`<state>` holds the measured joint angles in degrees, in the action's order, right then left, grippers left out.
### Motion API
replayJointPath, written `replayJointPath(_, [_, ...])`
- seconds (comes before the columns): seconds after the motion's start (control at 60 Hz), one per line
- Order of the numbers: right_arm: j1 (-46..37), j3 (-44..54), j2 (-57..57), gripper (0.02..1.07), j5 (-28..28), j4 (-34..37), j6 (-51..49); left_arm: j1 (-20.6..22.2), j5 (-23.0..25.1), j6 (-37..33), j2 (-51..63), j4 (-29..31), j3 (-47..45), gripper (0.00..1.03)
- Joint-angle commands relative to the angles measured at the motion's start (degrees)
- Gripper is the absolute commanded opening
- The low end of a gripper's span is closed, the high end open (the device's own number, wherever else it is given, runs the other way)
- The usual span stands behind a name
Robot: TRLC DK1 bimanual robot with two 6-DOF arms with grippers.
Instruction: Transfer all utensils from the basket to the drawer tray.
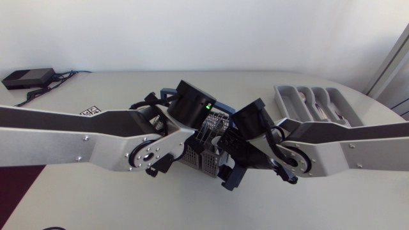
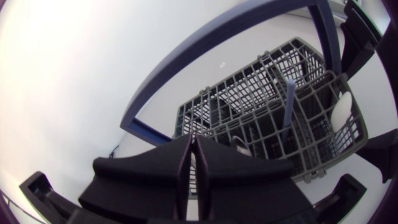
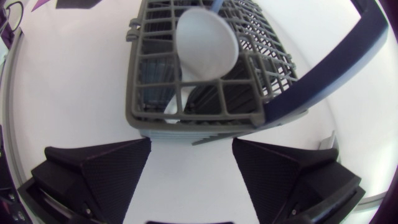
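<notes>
1. Two arms meet over the middle of the tabletop (image 1: 358, 198). The left arm (image 1: 64, 137) comes in from the left and the right arm (image 1: 358, 144) comes in from the right.
2. One grey basket (image 1: 203, 158) stands on the tabletop under the place where they meet. It has one blue handle (image 3: 336, 62) that curves over its top.
3. The left end effector (image 2: 192, 146) is at the rim of the basket. Its two fingers are pressed close together. It is not possible to tell if something thin is pinched between them.
4. The right end effector (image 3: 192, 144) is wide apart with nothing between its two fingers. The basket is just ahead of it.
5. One white spoon (image 3: 205, 43) stands in a corner slot of the basket, round end up. One thin blue-grey stick (image 2: 289, 99) stands in a slot beside it. One shiny piece (image 2: 239, 146) sits low near the left fingers, too hidden to name.
6. One grey tray (image 1: 284, 101) lies at the far right of the tabletop, well apart from the basket. It has long slots with some utensils in them, too small to count.
7. One black box (image 1: 25, 78) with cables lies at the far left.
</notes>
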<state>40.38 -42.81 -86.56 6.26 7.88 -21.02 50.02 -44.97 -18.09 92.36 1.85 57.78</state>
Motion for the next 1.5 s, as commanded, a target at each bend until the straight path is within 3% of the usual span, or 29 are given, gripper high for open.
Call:
replayJointPath(0.0, [-0.3,-1.67,-1.24,0.97,0.07,-1.64,0.45,1.4,0.15,-0.63,-1.3,-1.06,-0.47,0.04])
replayJointPath(0.433, [-0.57,-1.23,-0.54,0.97,-0.2,-1.73,0.1,1.4,-0.82,-5.29,-8.33,-1.23,-0.03,0.04])
replayJointPath(0.767, [-0.57,1.06,10.63,0.99,-1.16,3.99,-1.05,1.04,1.2,-6.43,-16.33,2.55,1.81,0.04])
replayJointPath(0.967, [-0.83,3.7,18.36,1.0,-2.83,6.89,-1.75,0.69,6.47,-2.92,-18.35,7.03,3.66,0.03])
replayJointPath(1.133, [-1.71,4.57,24.07,0.99,-5.03,8.82,-2.01,-1.33,13.95,1.39,-18.35,13.18,6.82,0.03])
replayJointPath(1.483, [-4.35,-1.14,28.47,0.99,-15.75,14.71,0.27,-4.76,27.83,7.1,-18.44,22.41,13.32,0.03])
